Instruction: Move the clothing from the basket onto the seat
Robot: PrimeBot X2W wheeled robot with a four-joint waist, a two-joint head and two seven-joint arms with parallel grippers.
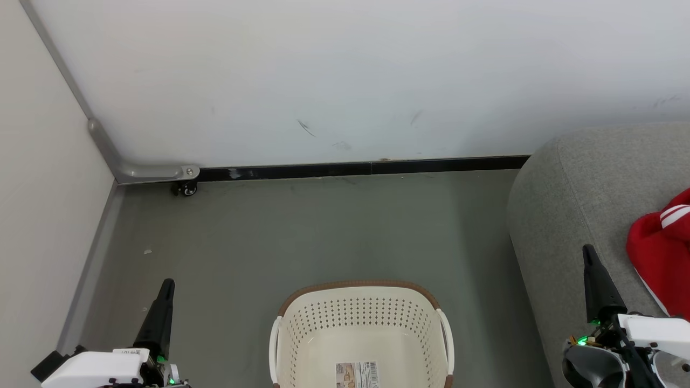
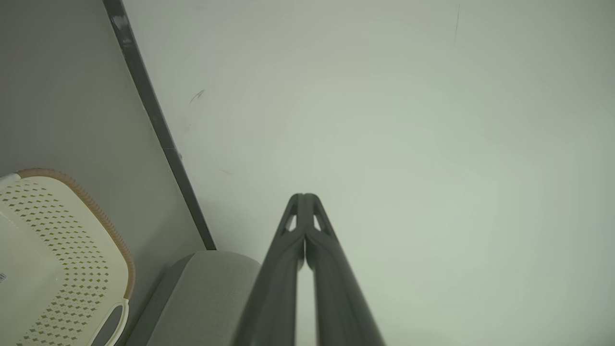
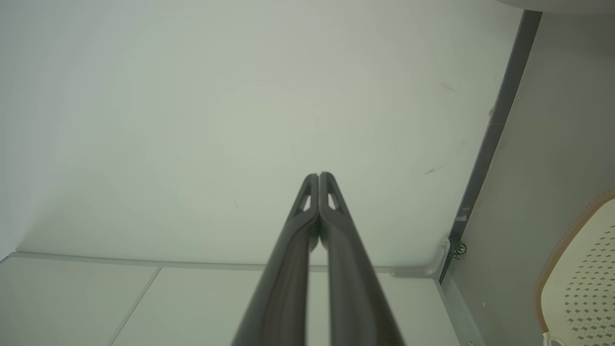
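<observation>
The cream basket (image 1: 361, 302) with a brown rim stands on the floor at the bottom centre; its floor is bare apart from a barcode sticker (image 1: 357, 374). Red clothing (image 1: 660, 250) with white stripes lies on the grey seat (image 1: 571, 205) at the right edge. My left gripper (image 1: 168, 284) is shut at the lower left, well left of the basket, holding nothing. My right gripper (image 1: 587, 249) is shut over the seat's front part, just left of the clothing. The left wrist view shows the shut left gripper (image 2: 304, 196), the basket (image 2: 57, 250) and the seat's corner (image 2: 211, 283). The right gripper (image 3: 318, 175) points at the wall.
A white wall with a black skirting strip (image 1: 356, 168) closes off the grey floor (image 1: 302, 231) behind the basket. A metal corner bracket with a small caster (image 1: 186, 188) sits at the back left. A pale panel (image 1: 43, 215) runs along the left side.
</observation>
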